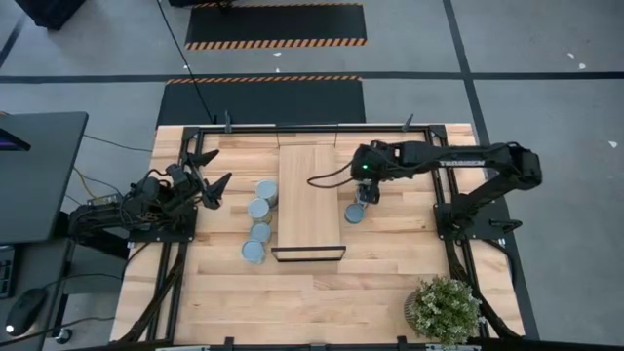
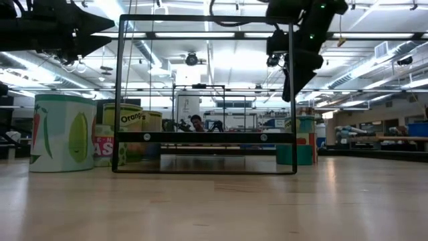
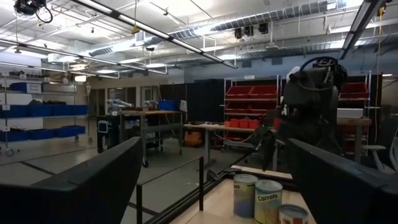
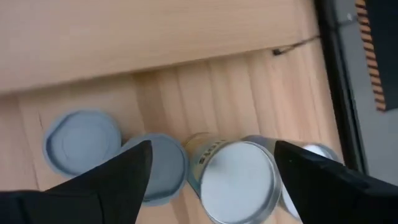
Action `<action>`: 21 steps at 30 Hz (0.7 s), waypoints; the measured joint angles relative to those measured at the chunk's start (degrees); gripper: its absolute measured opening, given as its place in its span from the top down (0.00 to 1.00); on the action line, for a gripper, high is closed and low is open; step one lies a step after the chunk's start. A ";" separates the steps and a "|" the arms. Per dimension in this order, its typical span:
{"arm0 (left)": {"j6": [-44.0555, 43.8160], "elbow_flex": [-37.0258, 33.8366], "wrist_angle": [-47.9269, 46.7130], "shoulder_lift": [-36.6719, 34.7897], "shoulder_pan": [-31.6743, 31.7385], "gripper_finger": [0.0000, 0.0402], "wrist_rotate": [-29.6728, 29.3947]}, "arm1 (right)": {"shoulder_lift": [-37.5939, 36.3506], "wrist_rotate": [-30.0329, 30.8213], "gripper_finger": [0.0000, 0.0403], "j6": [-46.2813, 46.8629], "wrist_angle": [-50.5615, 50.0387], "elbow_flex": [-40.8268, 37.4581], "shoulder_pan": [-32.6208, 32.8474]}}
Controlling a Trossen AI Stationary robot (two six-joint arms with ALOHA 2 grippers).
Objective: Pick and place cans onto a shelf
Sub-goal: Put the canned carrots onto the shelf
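The right gripper [image 4: 208,165] hangs wide over a can [image 4: 239,180] at centre-right of the high view, beside the shelf [image 1: 309,200]; lower squarely, centring the can before closing.

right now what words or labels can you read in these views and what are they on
"Orang", then cut off: yellow-green labelled can left of the black metal frame, low view.
"Carrots": cream labelled can, left wrist view.
"AS", partial: small red labelled can.
Print on the yellowish can under the right gripper: too blurred.
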 joint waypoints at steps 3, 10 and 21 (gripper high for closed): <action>0.00 0.00 -0.07 0.00 0.00 0.01 0.00 | 2.87 -0.15 0.12 -5.07 -1.61 2.25 0.00; -0.04 0.00 -0.43 0.00 0.00 0.01 0.01 | 8.19 -0.24 0.04 -13.44 -6.46 5.59 0.09; -0.04 0.00 -0.44 0.00 0.00 0.01 0.01 | 12.69 2.68 0.04 -26.08 -9.02 5.61 0.40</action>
